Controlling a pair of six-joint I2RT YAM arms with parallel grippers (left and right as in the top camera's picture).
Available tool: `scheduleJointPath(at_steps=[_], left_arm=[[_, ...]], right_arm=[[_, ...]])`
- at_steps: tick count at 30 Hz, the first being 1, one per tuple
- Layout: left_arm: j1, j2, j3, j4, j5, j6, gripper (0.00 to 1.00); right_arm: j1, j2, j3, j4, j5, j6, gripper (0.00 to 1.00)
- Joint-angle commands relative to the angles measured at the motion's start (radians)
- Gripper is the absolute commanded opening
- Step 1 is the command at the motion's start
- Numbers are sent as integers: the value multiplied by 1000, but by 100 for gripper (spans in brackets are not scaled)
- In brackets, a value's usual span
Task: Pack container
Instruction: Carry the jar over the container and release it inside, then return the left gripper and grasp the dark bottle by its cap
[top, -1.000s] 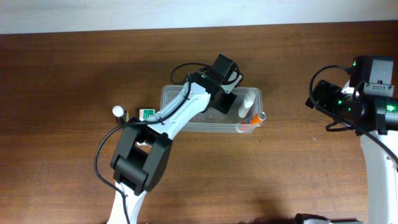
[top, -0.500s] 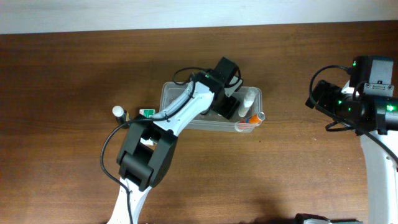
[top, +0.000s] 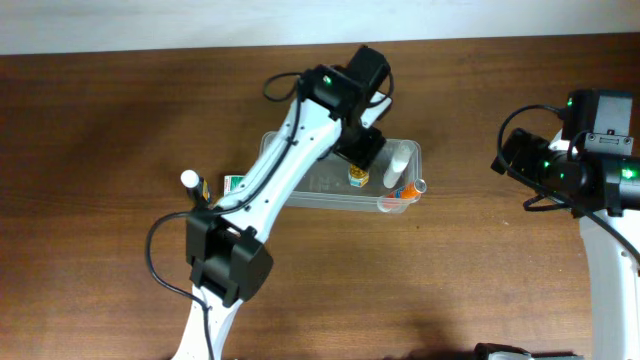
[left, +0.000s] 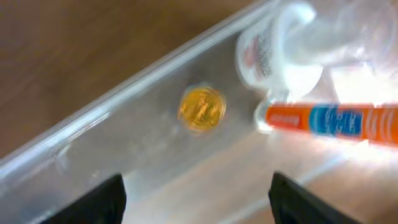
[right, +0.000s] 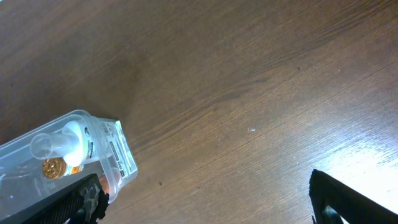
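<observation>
The clear plastic container (top: 300, 198) lies mid-table. In it stand or lie a small gold-capped bottle (top: 357, 177), a white bottle (top: 397, 164) and an orange tube (top: 404, 190). My left gripper (top: 364, 148) hangs over the tub's far side, open and empty. In the left wrist view its jaws (left: 196, 202) are wide apart above the tub wall (left: 93, 127), with the gold cap (left: 201, 109), white bottle (left: 283, 43) and orange tube (left: 329, 121) below. My right gripper (right: 205, 199) is open and empty over bare table to the right of the container (right: 115, 149).
A white-and-green flat box (top: 236, 183) and a small dark bottle with a white cap (top: 189, 180) lie on the table just left of the container. The right arm (top: 580, 170) stands at the right edge. The wooden table runs to a pale wall at the back.
My left gripper has risen out of the container and shifted toward its far side. The gold-capped bottle now shows in the tub, free of the jaws. The right arm has not moved.
</observation>
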Motion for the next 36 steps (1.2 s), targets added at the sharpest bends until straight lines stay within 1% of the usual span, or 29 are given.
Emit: scheduleJointPath(at_steps=[1,4,5,7,9,11,15,19,24,28,29,33,35,36], left_arm=[[71,3,135,-153,-159,-3,74],[145,3,210,-288,-206,-3,71],[173,1,219,-293,-202,-3,68],[233,-16,219,-293,-172,-4,67],[301,-34,219,-293,-166,-38,66],[378,-52,219,-293,-138,-60,66],[525,-59,213,-293,-1,-59,66],[615,-59,150,-293,18,-60,66],[653,-59,20,-293,17,-59,63],[653,-60,-62,-293,8,-59,56],[653,-60,-79,-293,4,-59,56],[653,-62,-123,-293,-24,-59,54],[653,-71,-130,-293,-24,-60,48],[653,-83,-134,-293,-24,-61,47]], right_arm=[[-3,2,7,0,2,5,98],[-3,2,7,0,2,5,98],[-3,2,7,0,2,5,98],[-3,2,7,0,2,5,98],[-3,2,7,0,2,5,98],[-3,2,7,0,2,5,98],[-3,2,7,0,2,5,98],[-3,2,7,0,2,5,98],[-3,2,7,0,2,5,98],[-3,2,7,0,2,5,98],[-3,2,7,0,2,5,98],[-3,2,7,0,2,5,98],[-3,2,7,0,2,5,98],[-3,2,7,0,2,5,98]])
